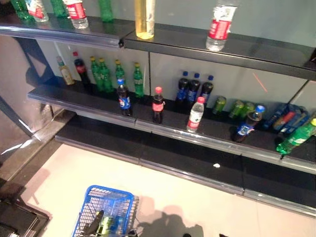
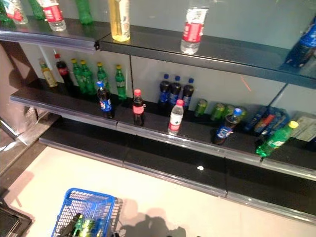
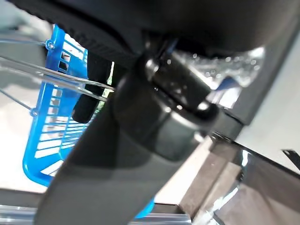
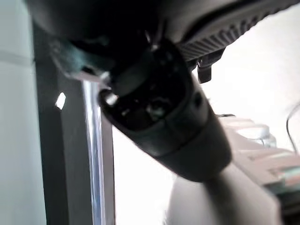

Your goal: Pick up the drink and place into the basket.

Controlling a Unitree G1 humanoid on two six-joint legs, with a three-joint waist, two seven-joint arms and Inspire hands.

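Fingers first: the left wrist view shows a black one by the basket handle. The left hand (image 3: 154,117) and the right hand (image 4: 159,112) each appear mostly as a dark bulk close to the lens; the left is clenched and the right released. No drink shows in either hand.

Past the left hand is the blue basket (image 3: 47,140), with its thin wire handles running close by the hand. The hand appears to hold them. Past the right hand there are a dark shelf edge, pale floor and some blurred pale shapes.

In the head views the basket (image 1: 106,195) sits low on the floor in front of the shelving. It already holds a few drinks, greenish, too small to name.

The candidate drinks stand on the middle shelf (image 1: 79,101). Along its front edge are a blue-labelled cola bottle (image 1: 123,98), a red-capped cola bottle (image 1: 157,104) and a water bottle (image 1: 195,114), all upright and apart from one another. Further right, a blue-capped bottle (image 1: 247,124) leans and a green bottle (image 1: 296,138) lies tilted at the shelf edge.

The step in hand looks like the start of another pick, with no drink lifted yet. The next move calls for bringing the free hand up to one front-row bottle and closing round its body. An upright, isolated bottle is the easier choice, since the neighbours stay clear.
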